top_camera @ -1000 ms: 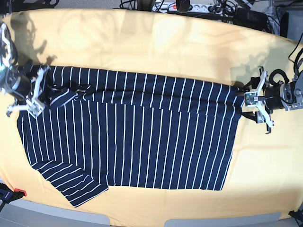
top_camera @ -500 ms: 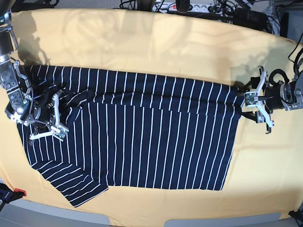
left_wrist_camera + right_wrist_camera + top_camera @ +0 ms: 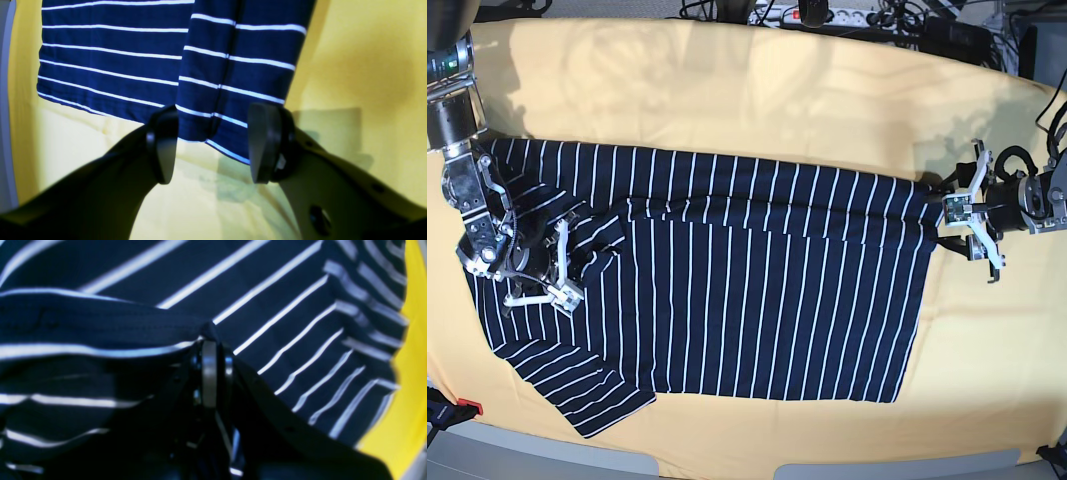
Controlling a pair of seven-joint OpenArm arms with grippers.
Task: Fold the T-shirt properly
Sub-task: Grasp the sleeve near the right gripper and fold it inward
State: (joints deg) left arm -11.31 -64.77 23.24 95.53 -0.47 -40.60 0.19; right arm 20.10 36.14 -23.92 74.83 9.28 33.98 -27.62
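The T-shirt (image 3: 747, 280), dark navy with thin white stripes, lies spread across the yellow table (image 3: 757, 90), with one sleeve at the front left. My right gripper (image 3: 565, 268) is over the shirt's left end. In the right wrist view it (image 3: 209, 373) is shut on a raised fold of the shirt (image 3: 300, 323). My left gripper (image 3: 952, 213) is at the shirt's right edge. In the left wrist view it (image 3: 213, 143) is open, with the corner of the shirt's hem (image 3: 116, 66) lying between its fingertips (image 3: 267, 143).
A power strip and cables (image 3: 827, 15) lie along the table's back edge. A red clamp (image 3: 462, 407) sits at the front left corner. Bare yellow table shows behind the shirt and to its right.
My right gripper has moved from the shirt's far left edge toward the front and right, over the shirt, drawing a fold of cloth along. The left arm has not moved.
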